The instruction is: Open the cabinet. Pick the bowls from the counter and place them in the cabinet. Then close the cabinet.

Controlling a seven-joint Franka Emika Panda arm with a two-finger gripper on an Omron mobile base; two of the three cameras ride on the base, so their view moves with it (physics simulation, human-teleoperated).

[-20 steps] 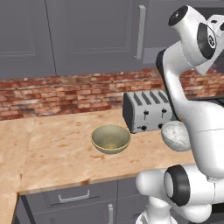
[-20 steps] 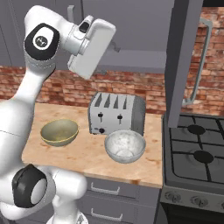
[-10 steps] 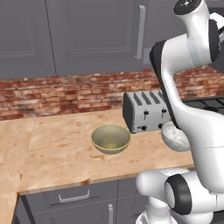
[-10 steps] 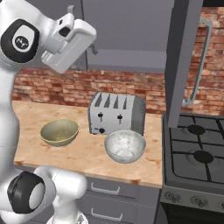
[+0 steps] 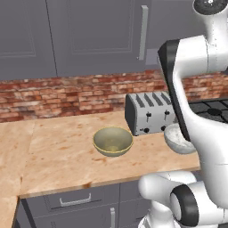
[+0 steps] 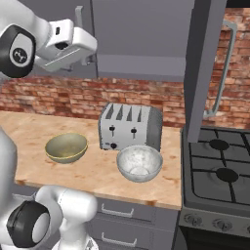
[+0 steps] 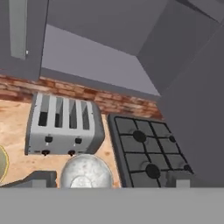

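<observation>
While no writing is legible, both bowls flank the toaster.

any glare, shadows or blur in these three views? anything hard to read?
Left base view: flat, even light, soft shadow under the olive bowl, the arm hides part of the white bowl. Right base view: sharp, faint sheen on the toaster, no glare. Hand view: soft and low in detail, steep perspective on the open cabinet door, stove readable.

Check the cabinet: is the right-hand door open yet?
Open. The right door of the cabinet stands swung out edge-on over the stove, handle outward, interior exposed; the left door is shut.
</observation>
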